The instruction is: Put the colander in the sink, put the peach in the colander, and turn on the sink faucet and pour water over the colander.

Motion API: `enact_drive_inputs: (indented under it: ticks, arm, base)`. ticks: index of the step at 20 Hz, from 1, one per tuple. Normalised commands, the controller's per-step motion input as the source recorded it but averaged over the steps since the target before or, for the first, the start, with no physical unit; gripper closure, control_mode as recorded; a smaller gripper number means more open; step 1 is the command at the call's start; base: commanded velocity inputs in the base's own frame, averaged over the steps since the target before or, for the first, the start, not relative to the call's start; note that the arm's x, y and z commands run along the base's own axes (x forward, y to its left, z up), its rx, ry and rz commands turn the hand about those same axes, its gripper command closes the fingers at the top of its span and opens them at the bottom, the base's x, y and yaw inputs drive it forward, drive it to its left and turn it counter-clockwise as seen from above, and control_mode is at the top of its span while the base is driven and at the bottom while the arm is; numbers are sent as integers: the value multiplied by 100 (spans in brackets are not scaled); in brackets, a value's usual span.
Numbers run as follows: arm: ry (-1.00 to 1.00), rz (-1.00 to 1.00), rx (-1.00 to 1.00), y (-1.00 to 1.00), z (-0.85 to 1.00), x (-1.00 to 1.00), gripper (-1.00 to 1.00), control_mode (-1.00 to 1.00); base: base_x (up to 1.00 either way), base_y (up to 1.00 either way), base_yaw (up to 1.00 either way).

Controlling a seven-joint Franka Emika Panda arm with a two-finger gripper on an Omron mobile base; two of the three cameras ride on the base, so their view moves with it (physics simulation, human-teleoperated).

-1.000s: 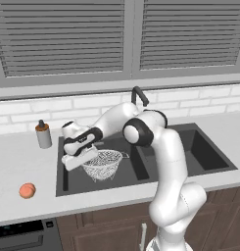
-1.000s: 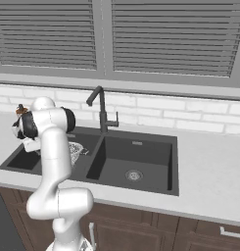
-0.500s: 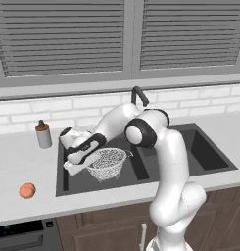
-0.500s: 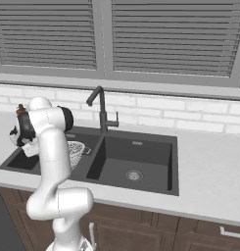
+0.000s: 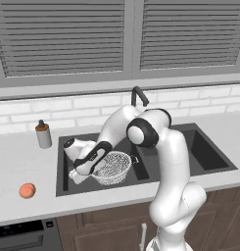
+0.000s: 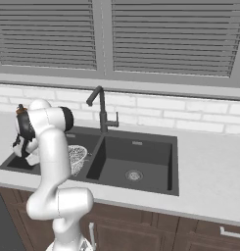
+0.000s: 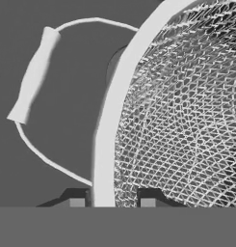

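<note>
Reaches forward and down to the left from the base, with the elbow bent high and the forearm sloping low. Points the gripper (image 5: pixel 78 171) down and to the left, the wrist tilted. In the hand view, keeps the two dark finger tips (image 7: pixel 148 201) a little apart, one on each side of a thin white rim (image 7: pixel 109 144), seemingly closed on it.

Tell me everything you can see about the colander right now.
The colander is a round, silvery-white fine-mesh bowl with a thin white rim and a looped wire side handle. It sits in the sink's left basin, slightly tilted. The gripper straddles its rim, one fingertip inside and one outside. The bowl looks empty.
</note>
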Motion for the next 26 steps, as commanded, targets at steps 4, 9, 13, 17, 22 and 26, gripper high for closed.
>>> enact_drive_inputs:
  ticks: [4, 9, 13, 17, 22, 26]
  arm:
    - [0, 0, -1, -11, -18, 3, 100, -100]
    - [0, 0, 0, -14, -13, 9, 100, -100]
    - [0, 0, 0, -13, -9, 2, 100, -100]
    - [0, 0, 0, -19, 0, 0, 100, -100]
    - [0, 0, 0, -26, 0, 0, -100, -100]
    - [0, 0, 0, -22, 0, -3, -100, -100]
  base:
    - [0, 0, 0]
    - [0, 0, 0]
    - [0, 0, 0]
    - [0, 0, 0]
    - [0, 0, 0]
    - [0, 0, 0]
